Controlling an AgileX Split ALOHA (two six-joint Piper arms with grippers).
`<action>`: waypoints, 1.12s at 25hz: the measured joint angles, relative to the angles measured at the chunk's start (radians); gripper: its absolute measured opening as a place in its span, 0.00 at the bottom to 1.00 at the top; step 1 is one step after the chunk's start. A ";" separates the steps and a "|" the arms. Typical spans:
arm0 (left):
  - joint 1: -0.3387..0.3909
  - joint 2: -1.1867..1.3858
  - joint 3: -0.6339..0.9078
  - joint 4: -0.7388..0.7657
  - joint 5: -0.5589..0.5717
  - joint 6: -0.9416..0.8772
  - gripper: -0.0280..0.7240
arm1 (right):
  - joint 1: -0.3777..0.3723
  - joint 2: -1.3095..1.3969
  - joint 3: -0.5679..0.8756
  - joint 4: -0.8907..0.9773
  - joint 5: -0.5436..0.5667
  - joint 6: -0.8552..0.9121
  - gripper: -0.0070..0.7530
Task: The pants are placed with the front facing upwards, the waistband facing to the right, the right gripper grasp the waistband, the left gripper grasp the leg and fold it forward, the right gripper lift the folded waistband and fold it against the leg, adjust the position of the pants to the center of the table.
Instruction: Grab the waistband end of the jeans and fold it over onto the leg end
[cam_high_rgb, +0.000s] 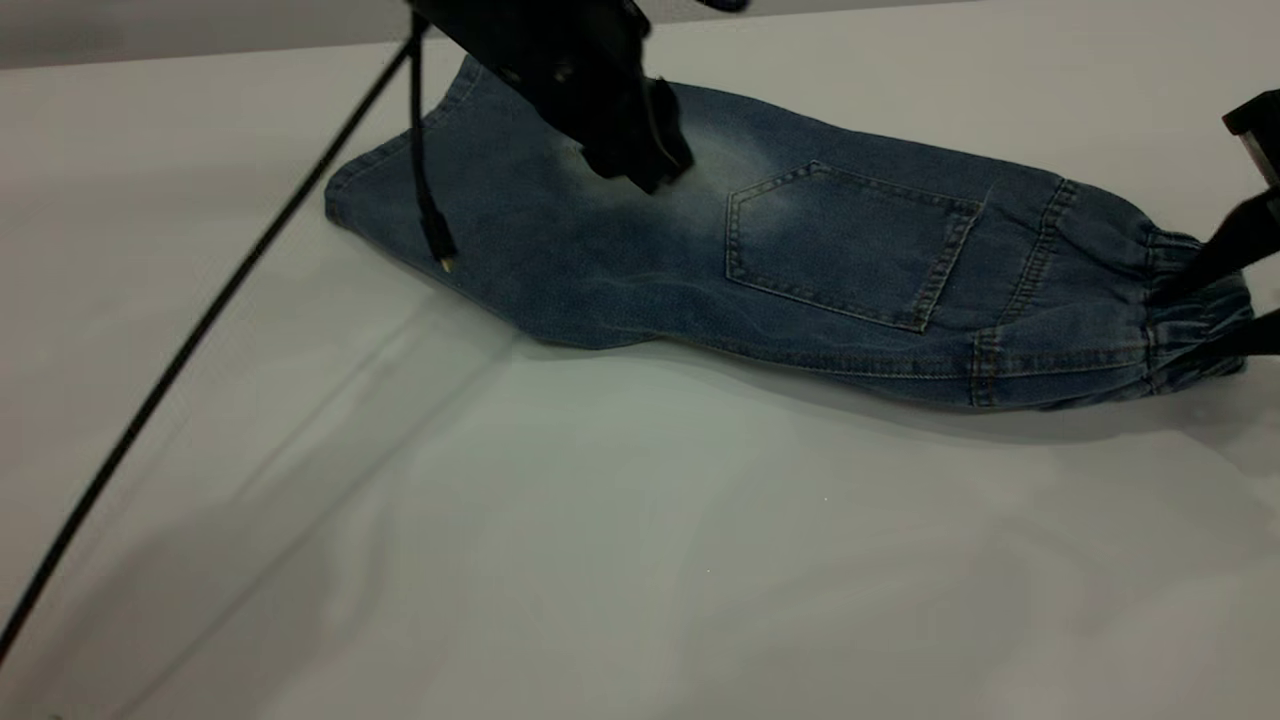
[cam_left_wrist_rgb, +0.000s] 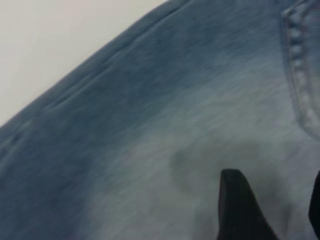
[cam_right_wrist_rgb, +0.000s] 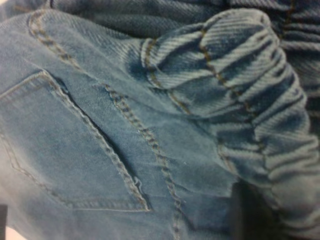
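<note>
The pants (cam_high_rgb: 620, 270) lie folded lengthwise across the upper half of the exterior frame, on the white counter (cam_high_rgb: 640, 560), with the leg end at the upper left and the waistband (cam_high_rgb: 1185, 320) at the right edge. The back side faces up: a patch pocket (cam_high_rgb: 850, 245) with tan stitching sits right of centre, and a pale faded patch lies just left of it.

The left gripper (cam_high_rgb: 640, 165) is at the top centre of the exterior frame, its tip down on or just above the faded patch of the leg. In the left wrist view its two dark fingers (cam_left_wrist_rgb: 240, 210) stand apart over the pale denim with no cloth between them, so it is open. A black cable (cam_high_rgb: 200, 330) runs from the top of the frame down to the lower left edge, and a second, shorter cable hangs over the leg end of the pants.

The right gripper (cam_high_rgb: 1215, 300) comes in from the right edge, its two dark fingers set above and below the gathered waistband, closing on it. In the right wrist view the ruffled band (cam_right_wrist_rgb: 240, 100) bulges up beside the pocket seam (cam_right_wrist_rgb: 100, 150).
</note>
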 joint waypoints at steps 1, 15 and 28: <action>-0.006 0.011 0.000 -0.030 -0.001 0.017 0.48 | 0.000 0.000 0.000 -0.001 0.001 -0.020 0.15; -0.056 0.111 -0.002 -0.110 -0.031 0.085 0.49 | -0.001 -0.042 0.000 -0.014 0.022 -0.201 0.12; -0.142 0.123 -0.002 -0.152 0.022 0.074 0.48 | 0.001 -0.261 0.000 0.109 0.128 -0.365 0.12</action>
